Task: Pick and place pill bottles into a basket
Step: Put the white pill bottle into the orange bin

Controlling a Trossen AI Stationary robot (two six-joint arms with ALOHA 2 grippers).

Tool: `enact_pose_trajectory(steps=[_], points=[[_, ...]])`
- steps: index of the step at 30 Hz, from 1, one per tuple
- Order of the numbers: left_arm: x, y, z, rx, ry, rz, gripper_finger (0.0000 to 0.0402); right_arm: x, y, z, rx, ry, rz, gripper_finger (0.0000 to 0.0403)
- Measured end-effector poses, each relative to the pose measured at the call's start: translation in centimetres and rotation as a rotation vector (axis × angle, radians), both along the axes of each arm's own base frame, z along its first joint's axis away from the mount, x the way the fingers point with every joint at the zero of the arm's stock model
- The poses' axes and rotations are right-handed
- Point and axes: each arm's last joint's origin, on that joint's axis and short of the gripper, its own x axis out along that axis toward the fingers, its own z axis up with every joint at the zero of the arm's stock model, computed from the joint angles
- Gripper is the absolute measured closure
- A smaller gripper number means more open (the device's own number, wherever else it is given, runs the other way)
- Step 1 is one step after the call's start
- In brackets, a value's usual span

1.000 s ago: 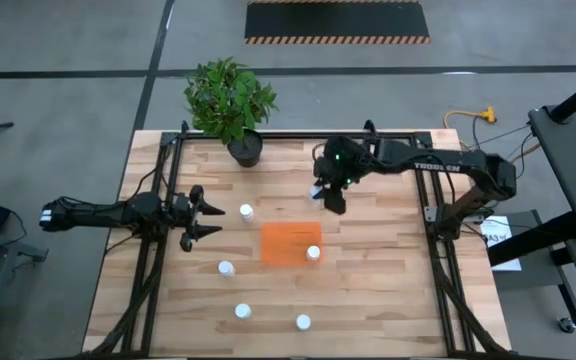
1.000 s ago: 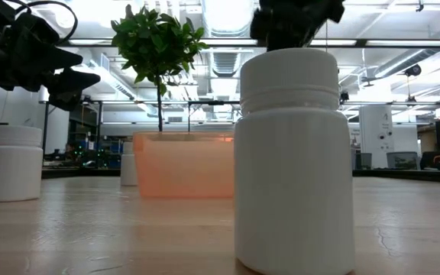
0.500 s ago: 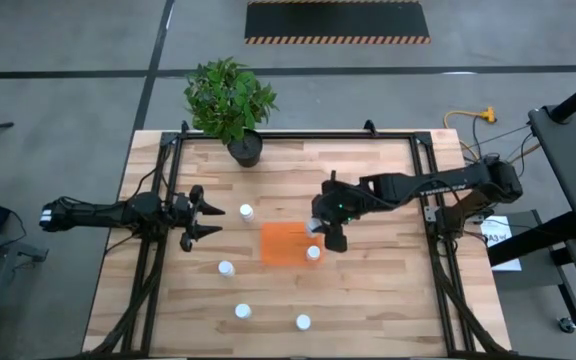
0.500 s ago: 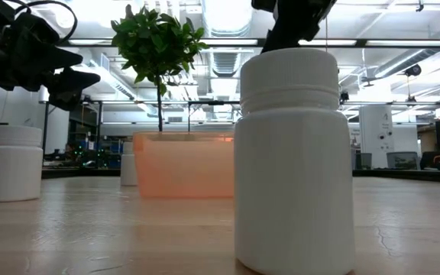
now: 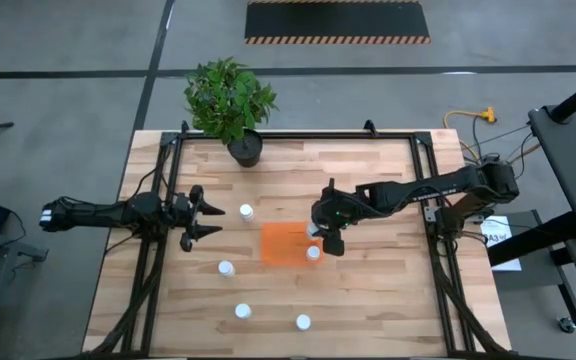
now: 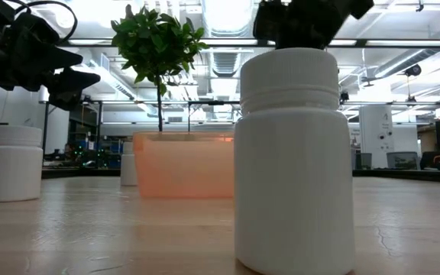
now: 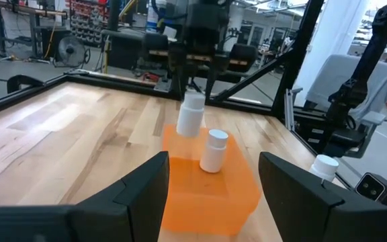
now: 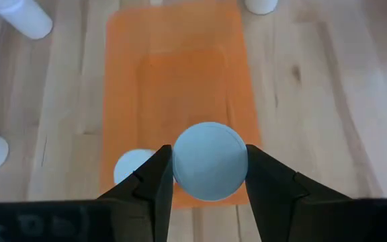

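Note:
The orange basket (image 5: 283, 243) lies at the table's middle with one white pill bottle (image 5: 313, 254) standing in its right end. My right gripper (image 5: 319, 232) hangs over that end, shut on another pill bottle (image 7: 191, 114). Several more bottles stand on the wood: one beyond the basket's left end (image 5: 246, 211), one near my left gripper (image 5: 226, 268) and two by the near edge (image 5: 242, 311) (image 5: 303, 322). My left gripper (image 5: 204, 215) waits open at the left, level, with nothing between its fingers. My right gripper pinches the bottle's top end, at the round cap (image 8: 182, 168), between its two fingers (image 8: 152, 180). The fingers slant down from the table's right. The bottle hangs tilted below them, clear of the basket and beside the bottle that stands in it.
A potted plant (image 5: 232, 100) stands at the table's far edge. Black frame rails run along the table's left (image 5: 153, 250) and right (image 5: 438, 260) sides. In the low view one bottle (image 6: 292, 160) stands close to the camera and hides the table's middle.
My right gripper has come from the table's far side toward the near edge and sunk, carrying the bottle, and now hangs over the basket's right end. Its fingers have stayed shut on the bottle.

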Motion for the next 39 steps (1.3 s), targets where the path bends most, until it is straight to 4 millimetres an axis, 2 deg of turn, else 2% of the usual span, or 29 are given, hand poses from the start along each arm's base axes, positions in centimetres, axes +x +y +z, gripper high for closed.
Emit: enact_pose_trajectory(steps=[17,26,33,39], points=[[0.0,0.0,0.0,0.0,0.003,0.0,0.0189,0.8,0.1,-4.8,-0.01,0.057,0.018,0.0266],[0.0,0.0,0.0,0.0,0.006,0.0,0.0189,1.2,0.1,-5.0,-0.016,0.044,0.025,0.0265],[0.0,0.0,0.0,0.0,0.006,0.0,0.0189,1.2,0.1,-5.0,-0.017,0.044,0.025,0.0187],[0.0,0.0,-0.1,0.0,0.007,0.0,0.0189,1.0,0.1,-4.7,-0.005,0.04,0.009,0.0161]])
